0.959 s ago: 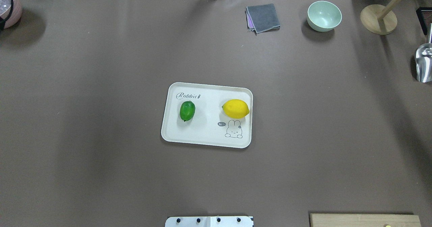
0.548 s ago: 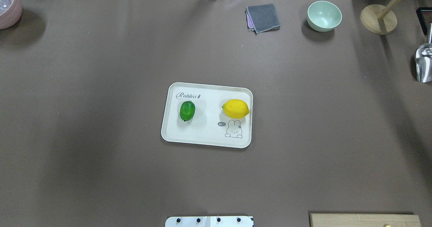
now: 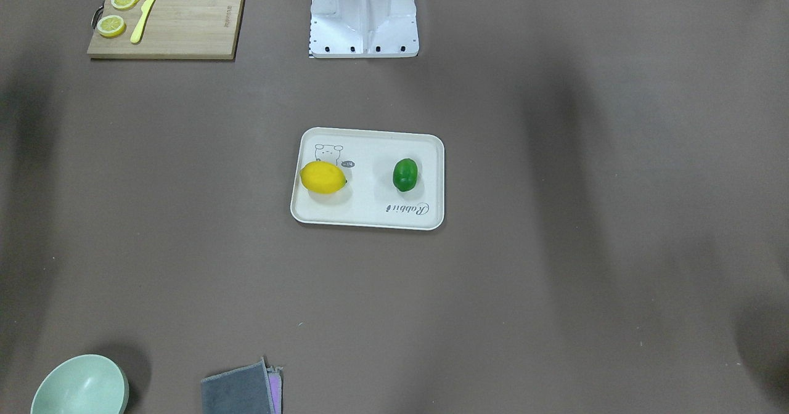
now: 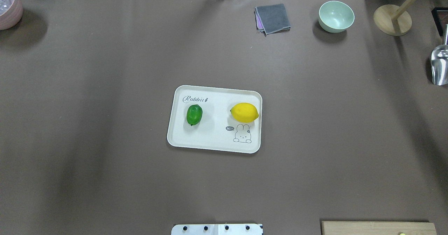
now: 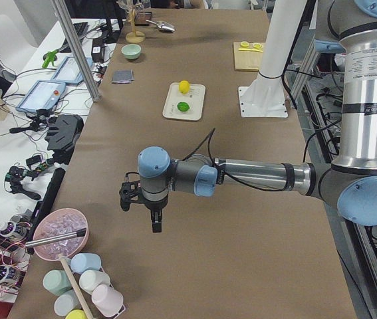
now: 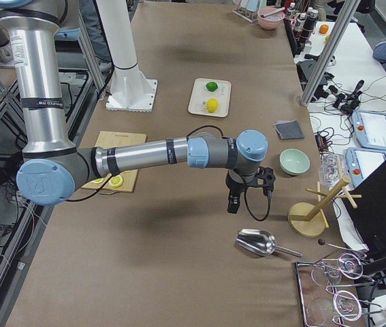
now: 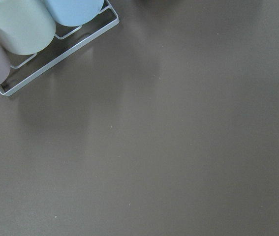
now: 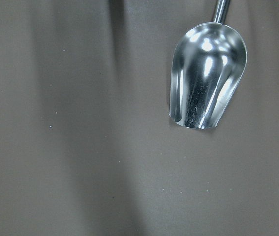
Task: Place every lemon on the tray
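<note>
Yellow lemon (image 3: 323, 177) and green lemon (image 3: 405, 174) lie apart on the tray (image 3: 370, 152)

Front-facing view: the tray sits in the middle of the table (image 3: 555, 278), the yellow lemon beside the cartoon drawing (image 3: 328, 153), the green one near the lettering (image 3: 407, 208); overhead view: both fruits lie inside the tray's rim, not touching; left side view: the left arm (image 5: 254, 176) reaches level across the table, its wrist bent so the left gripper (image 5: 155, 222) points straight down above the surface, well apart from the tray; right side view: the right arm (image 6: 145, 153) is stretched out level, the right gripper (image 6: 233, 202) hanging nose-down near a scoop (image 6: 255, 241); whether either gripper is parted or closed cannot be told; left wrist view: bare table, with cups (image 7: 21, 24) in a wire rack (image 7: 65, 54) at one corner; right wrist view: the scoop lying on the table.
</note>
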Motion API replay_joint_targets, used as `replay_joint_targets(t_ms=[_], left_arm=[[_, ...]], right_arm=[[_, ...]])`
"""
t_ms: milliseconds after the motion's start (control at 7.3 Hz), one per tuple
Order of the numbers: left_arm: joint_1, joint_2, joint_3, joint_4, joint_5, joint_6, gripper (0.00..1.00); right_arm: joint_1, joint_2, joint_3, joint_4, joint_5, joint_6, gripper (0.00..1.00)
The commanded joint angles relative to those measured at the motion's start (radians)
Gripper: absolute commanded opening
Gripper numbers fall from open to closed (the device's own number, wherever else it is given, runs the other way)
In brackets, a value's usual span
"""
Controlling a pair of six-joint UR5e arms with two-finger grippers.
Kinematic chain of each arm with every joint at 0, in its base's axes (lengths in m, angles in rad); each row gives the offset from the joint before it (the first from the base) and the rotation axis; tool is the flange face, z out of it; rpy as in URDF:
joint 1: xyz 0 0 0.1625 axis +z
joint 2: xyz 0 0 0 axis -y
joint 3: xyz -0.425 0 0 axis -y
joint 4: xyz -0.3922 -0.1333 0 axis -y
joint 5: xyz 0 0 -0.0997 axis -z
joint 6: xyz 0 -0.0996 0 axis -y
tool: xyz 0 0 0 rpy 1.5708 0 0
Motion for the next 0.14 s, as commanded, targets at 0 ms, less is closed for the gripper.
replay_joint_targets(t_ms=[0], left_arm=[[-0.013, 0.02, 0.0, 0.007, -0.004, 0.001, 0.98]], right_arm=[[0.0, 0.0, 0.001, 0.0, 0.001, 0.001, 1.0]])
